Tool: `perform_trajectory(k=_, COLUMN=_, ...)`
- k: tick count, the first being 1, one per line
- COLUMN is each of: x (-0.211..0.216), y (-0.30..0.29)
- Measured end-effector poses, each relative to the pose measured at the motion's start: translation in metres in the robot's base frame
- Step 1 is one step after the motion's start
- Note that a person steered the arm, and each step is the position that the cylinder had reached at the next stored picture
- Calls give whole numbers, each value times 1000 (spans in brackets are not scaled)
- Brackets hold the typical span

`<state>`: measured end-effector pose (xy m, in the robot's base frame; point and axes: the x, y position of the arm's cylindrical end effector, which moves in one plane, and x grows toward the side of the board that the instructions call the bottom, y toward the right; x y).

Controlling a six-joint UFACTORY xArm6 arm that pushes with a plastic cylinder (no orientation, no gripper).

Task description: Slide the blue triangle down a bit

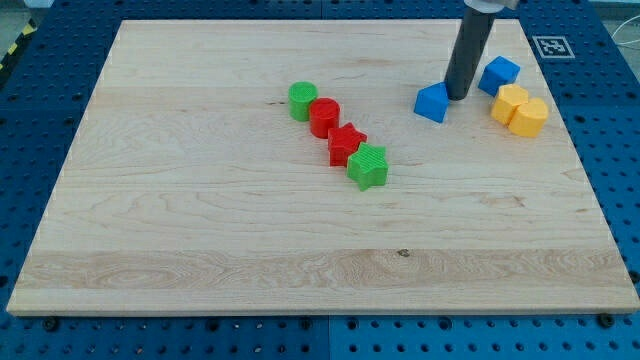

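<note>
Rod: dark and straight, coming in from the view's top right; my tip (459, 96) sits on the wooden board (200, 240) right against the upper right side of the blue triangle (432, 102).
Grip: none to speak of, since the rod has nothing that opens or closes and holds nothing; it only presses sideways.
Blue triangle: on the right part of the board, between the middle row of blocks and the right-hand cluster, apart from both.
Neighbours on the right: a blue cube (499, 74) just beside the rod, and two yellow blocks (520, 110) touching each other a little lower.
Middle row: green cylinder (302, 100), red cylinder (324, 117), red star (346, 144) and green star (368, 166), touching in a diagonal line.
Risk: the tip looks off-centre on the triangle, so a push toward the view's bottom could spin it or let it slip off to the left instead of going straight down.
Second risk: a wide swing of the rod could nudge the blue cube or the yellow pair.
Containers: none on the board, nothing held in anything.
</note>
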<state>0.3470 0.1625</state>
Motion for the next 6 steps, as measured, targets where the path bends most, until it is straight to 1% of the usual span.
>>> perform_trajectory(k=1, x=2, y=-5)
perform_trajectory(k=2, x=20, y=-5)
perform_trajectory(k=3, x=23, y=-5)
perform_trajectory(k=5, x=-35, y=-17)
perform_trajectory(k=6, x=-16, y=-25)
